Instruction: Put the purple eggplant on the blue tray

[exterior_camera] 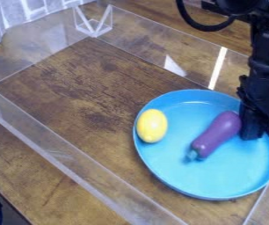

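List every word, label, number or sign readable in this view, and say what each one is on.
None. No readable text, label, number or sign appears anywhere in the camera view.
The purple eggplant, the lemon, the blue tray and the black end effector all show plain surfaces.
The wooden table and the clear plastic walls carry only grain and glare.

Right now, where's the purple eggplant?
The glossy purple toy eggplant lies on the round sky-blue plastic tray, lower right of the camera view, right of the yellow lemon, beside the black fingers.
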Robot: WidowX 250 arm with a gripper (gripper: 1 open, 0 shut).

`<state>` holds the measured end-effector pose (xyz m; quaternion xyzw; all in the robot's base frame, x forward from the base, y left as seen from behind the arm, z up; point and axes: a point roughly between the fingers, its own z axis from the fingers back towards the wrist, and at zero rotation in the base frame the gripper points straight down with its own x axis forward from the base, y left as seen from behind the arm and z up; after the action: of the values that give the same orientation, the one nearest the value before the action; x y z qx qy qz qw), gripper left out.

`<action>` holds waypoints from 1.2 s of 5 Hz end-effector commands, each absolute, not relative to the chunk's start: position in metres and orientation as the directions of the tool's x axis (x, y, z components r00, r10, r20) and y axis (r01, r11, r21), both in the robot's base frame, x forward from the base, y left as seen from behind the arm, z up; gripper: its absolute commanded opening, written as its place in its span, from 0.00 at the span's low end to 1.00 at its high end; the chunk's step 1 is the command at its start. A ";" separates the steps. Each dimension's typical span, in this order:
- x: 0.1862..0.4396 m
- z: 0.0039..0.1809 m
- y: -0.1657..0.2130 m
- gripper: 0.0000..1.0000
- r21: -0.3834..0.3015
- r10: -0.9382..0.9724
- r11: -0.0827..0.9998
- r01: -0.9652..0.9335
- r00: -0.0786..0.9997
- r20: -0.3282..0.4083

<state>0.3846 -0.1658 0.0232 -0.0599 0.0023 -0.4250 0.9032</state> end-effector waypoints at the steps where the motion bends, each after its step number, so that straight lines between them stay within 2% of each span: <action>1: 0.378 0.025 -0.170 1.00 -0.108 -0.762 0.641 0.760 0.647 0.037; 2: 0.380 0.026 -0.171 0.00 -0.102 -0.749 0.656 0.748 0.662 0.037; 3: 0.382 0.042 -0.163 1.00 -0.096 -0.741 0.665 0.741 0.670 0.038; 4: 0.387 0.057 -0.156 1.00 -0.088 -0.737 0.671 0.736 0.675 0.037; 5: 0.391 0.067 -0.150 0.00 -0.084 -0.732 0.677 0.731 0.681 0.035; 6: 0.395 0.063 -0.149 1.00 -0.081 -0.723 0.687 0.723 0.690 0.033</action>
<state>0.3854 -0.1488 0.0372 -0.0475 0.0398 -0.3941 0.9170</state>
